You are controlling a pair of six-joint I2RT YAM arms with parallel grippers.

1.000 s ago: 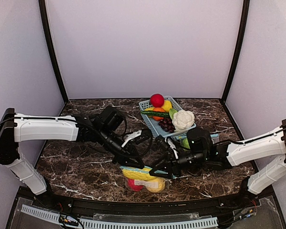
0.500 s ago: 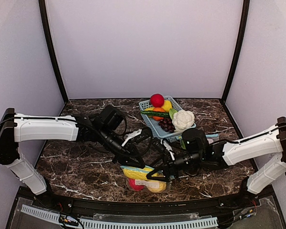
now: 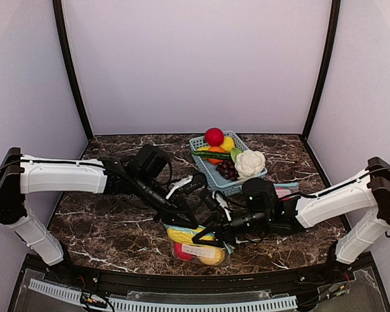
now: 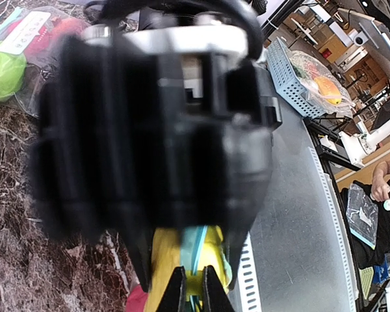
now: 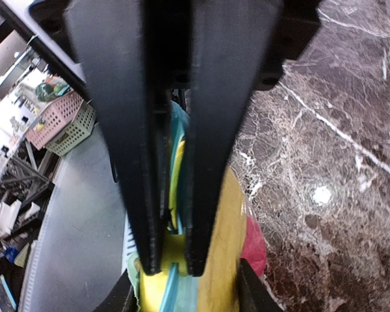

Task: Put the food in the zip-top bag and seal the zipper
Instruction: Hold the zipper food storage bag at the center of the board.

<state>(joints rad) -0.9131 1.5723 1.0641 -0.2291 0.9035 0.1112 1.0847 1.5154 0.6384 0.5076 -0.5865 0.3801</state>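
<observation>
The zip-top bag [image 3: 196,247] lies at the table's near edge with food inside: a long yellow piece [image 3: 187,235], a red one [image 3: 181,252] and a yellow round one [image 3: 214,255]. My left gripper [image 3: 188,223] is shut on the bag's blue zipper strip [image 4: 196,250], which runs up between its fingertips in the left wrist view, where that gripper [image 4: 193,290] sits at the bottom edge. My right gripper [image 3: 208,235] comes in from the right. Its jaws [image 5: 171,263] stand narrowly apart astride the same strip [image 5: 179,153], not pinching it. Red food [image 5: 255,247] shows through the bag.
A light-blue basket [image 3: 196,141] at the back middle holds a red apple [image 3: 214,136], a cauliflower [image 3: 249,162], grapes [image 3: 227,170] and other pieces. A second clear bag with a green fruit [image 4: 3,68] lies behind the right arm. The metal table rail [image 4: 292,214] is close by.
The right arm has slid left along the bag's top toward the left gripper. Its jaws have narrowed. The left arm and its grip have not moved.
</observation>
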